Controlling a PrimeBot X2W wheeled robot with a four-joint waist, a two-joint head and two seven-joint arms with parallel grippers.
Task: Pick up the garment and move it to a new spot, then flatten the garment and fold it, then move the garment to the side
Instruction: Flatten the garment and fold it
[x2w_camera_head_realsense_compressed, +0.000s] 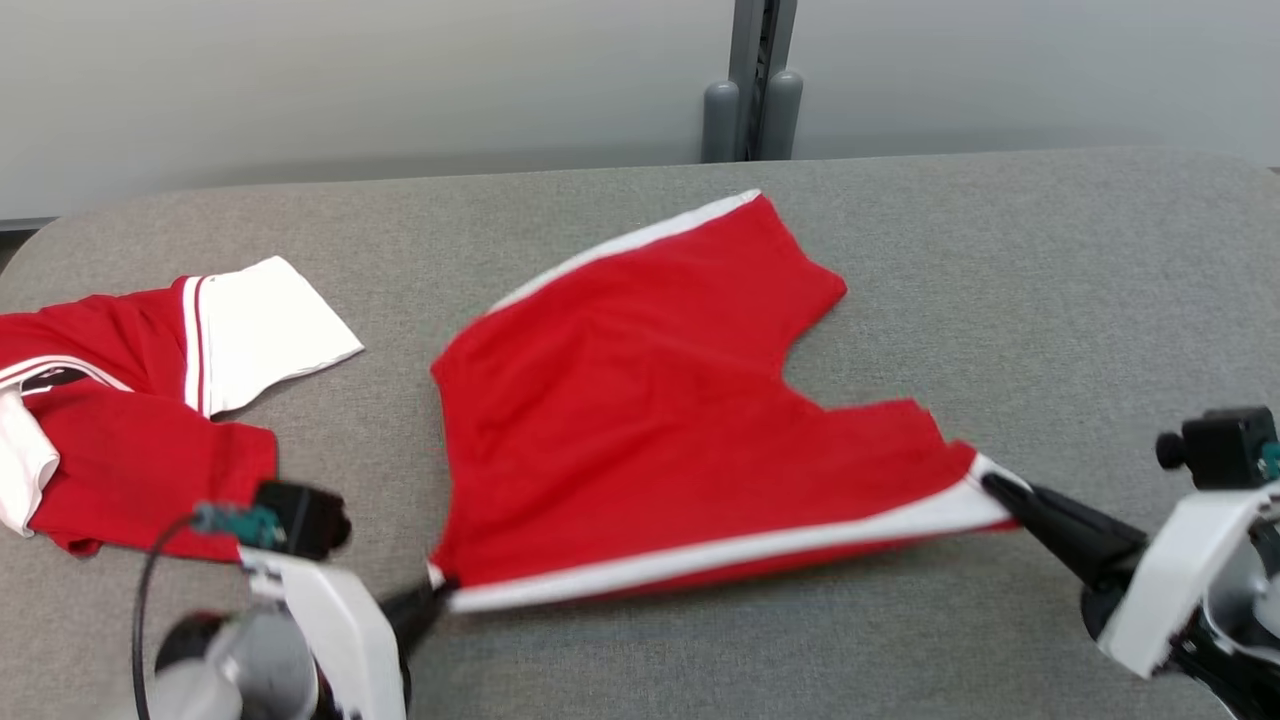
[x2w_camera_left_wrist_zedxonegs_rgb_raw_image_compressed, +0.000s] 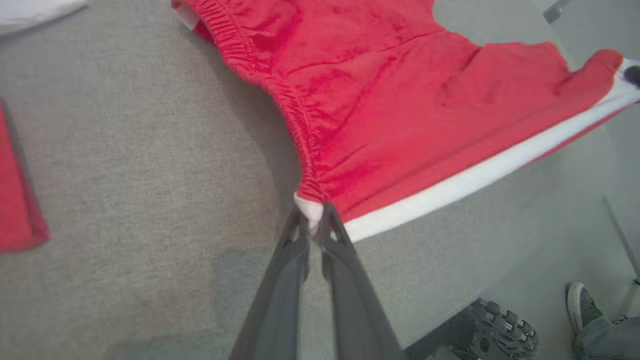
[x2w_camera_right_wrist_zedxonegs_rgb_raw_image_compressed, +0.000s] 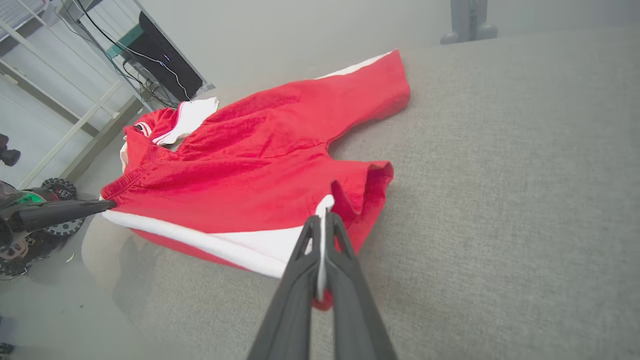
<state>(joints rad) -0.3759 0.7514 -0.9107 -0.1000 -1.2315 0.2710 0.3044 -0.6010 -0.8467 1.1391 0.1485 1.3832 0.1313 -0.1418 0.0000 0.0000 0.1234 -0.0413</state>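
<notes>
Far left on the grey table (x2w_camera_head_realsense_compressed: 1000, 300) lies a crumpled red and white top (x2w_camera_head_realsense_compressed: 130, 420), well apart from the work. Just right of it, the left gripper (x2w_camera_head_realsense_compressed: 437, 592) reaches in from the near edge, its fingers pinched tight on the white corner of the waistband of the red shorts (x2w_camera_head_realsense_compressed: 640, 400). The shorts are spread across the middle of the table, waistband to the left and legs to the right. The far leg lies flat on the table. The near side, with its white stripe, is pulled taut between the two grippers and sits a little off the surface. At the right end of that stripe, the right gripper (x2w_camera_head_realsense_compressed: 995, 487) is clamped shut on the hem corner of the near leg.
</notes>
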